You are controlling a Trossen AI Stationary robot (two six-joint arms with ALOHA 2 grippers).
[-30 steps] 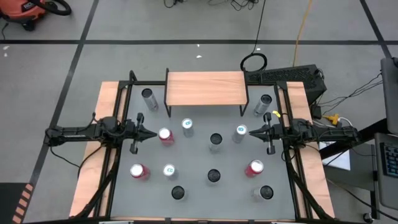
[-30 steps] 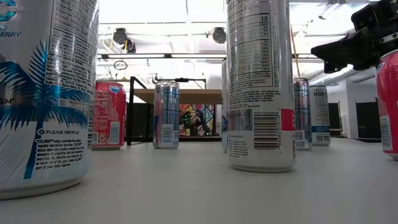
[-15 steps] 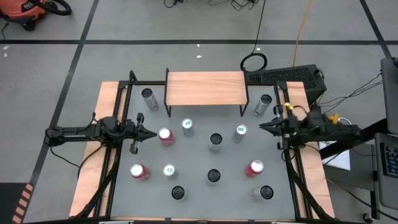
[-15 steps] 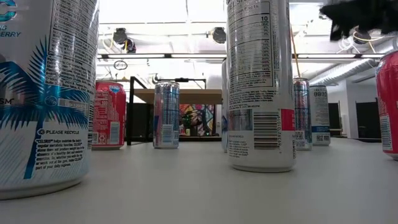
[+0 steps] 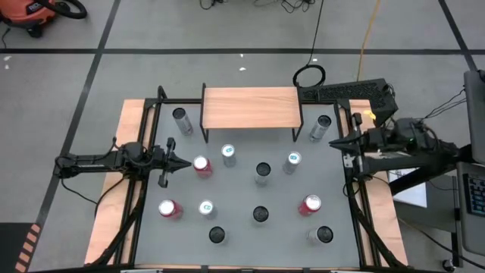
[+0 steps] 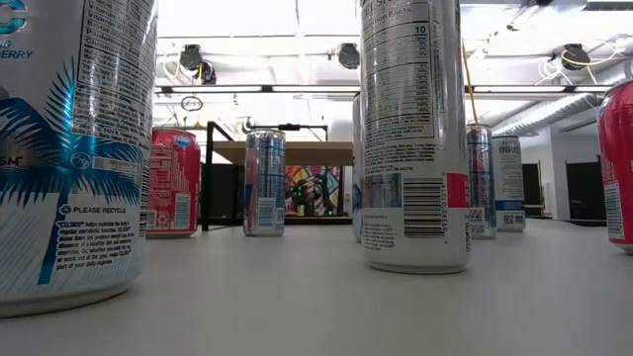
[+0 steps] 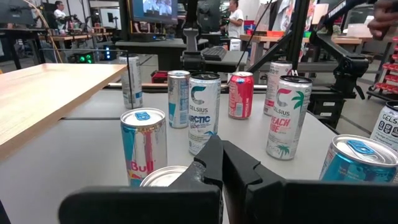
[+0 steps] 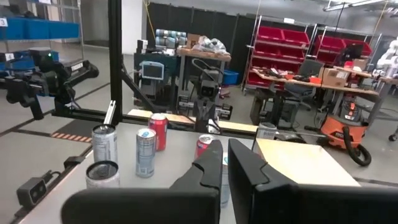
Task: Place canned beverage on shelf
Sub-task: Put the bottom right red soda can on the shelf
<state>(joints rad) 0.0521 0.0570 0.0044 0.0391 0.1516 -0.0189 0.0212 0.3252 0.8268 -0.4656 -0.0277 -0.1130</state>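
Grey tabletop (image 5: 242,193) on a wooden base, ringed by a black frame, set on a grey floor crossed by dark tape lines. Crowded with upright cans, a dozen or so counted from above, none lying down. Against the far edge, centred: the shelf (image 5: 250,107), light-brown wooden top on thin black legs, nothing on it. In the low view, largely visible between cans, its top (image 6: 316,152) edge-on and its legs showing.

Cut off by the frame in the low view: a white and blue can (image 6: 69,148) at near left, with "PLEASE RECYCLE" legible, and a tall white can (image 6: 413,133) showing only a nutrition panel and barcode. Smaller print too fine to read.

Readable from the left wrist: "CELSIUS ARCTIC" on a white can (image 7: 203,112), "PEACH" on a second Celsius can (image 7: 287,118), "Bull" on a blue and silver can (image 7: 143,144).

Left gripper (image 5: 186,164) at the table's left side, fingers pressed together, pinching nothing, tip just beside a red can (image 5: 201,165). Right gripper (image 5: 333,144) raised over the right edge, fingers pressed together, pinching nothing, near a silver can (image 5: 321,127).

Beyond the table: workbenches, red bin racks, an orange vacuum, people at desks far off.
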